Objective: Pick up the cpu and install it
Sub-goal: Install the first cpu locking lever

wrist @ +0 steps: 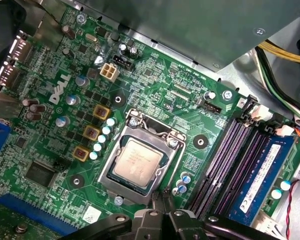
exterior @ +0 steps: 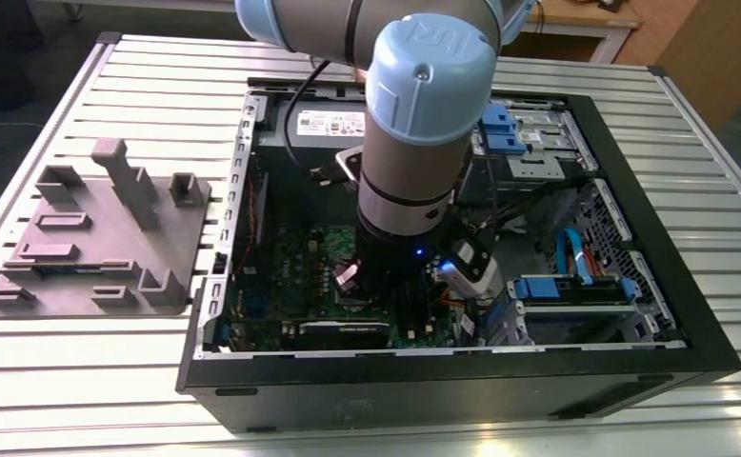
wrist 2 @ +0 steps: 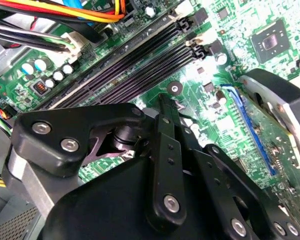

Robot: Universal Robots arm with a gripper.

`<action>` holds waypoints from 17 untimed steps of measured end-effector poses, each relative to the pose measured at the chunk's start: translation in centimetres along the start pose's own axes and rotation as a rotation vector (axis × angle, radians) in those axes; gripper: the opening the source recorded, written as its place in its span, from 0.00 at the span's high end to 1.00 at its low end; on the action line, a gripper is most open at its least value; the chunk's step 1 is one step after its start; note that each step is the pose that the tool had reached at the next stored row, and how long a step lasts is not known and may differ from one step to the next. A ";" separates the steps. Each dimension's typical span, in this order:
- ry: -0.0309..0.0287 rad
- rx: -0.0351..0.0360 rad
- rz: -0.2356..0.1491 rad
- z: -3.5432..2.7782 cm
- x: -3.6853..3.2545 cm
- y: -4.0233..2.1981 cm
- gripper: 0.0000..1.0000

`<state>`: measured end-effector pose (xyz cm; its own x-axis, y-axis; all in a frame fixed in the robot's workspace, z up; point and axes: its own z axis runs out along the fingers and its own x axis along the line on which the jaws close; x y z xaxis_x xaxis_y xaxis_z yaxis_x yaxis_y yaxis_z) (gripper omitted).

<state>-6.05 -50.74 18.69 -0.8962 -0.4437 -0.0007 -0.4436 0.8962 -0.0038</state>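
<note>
Small silver-grey square cpu (wrist: 138, 160) sits flat in its metal-framed socket (wrist: 109, 167).
My black gripper (wrist: 164, 194) hangs just beside the socket's edge, jaws pinched narrow, holding nothing that I can see.

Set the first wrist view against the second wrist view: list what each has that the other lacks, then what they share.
First wrist view: the cpu lying in its metal-framed socket, plus three gold-rimmed square components. Second wrist view: orange cables and a square chip with a shiny centre. Shared: the green board, the dark memory slots and the gripper with its black linkage.
</note>
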 end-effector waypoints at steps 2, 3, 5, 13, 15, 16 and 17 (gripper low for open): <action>-0.0004 -0.0005 -0.004 0.03 -0.05 -0.02 0.90; -0.0004 -0.0006 -0.005 0.03 -0.06 -0.02 0.90; -0.0001 -0.0003 -0.006 0.01 -0.05 -0.02 0.90; 0.0000 -0.0004 -0.006 -0.87 -0.04 -0.02 0.90; -0.0002 -0.0006 -0.006 -1.46 -0.05 -0.03 0.90; 0.0001 -0.0003 -0.006 -1.81 -0.05 -0.03 0.90; 0.0001 -0.0003 -0.006 -2.10 -0.05 -0.03 0.90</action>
<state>-6.00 -50.73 20.79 -0.8936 -0.4490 -0.0006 -0.4489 0.8936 -0.0035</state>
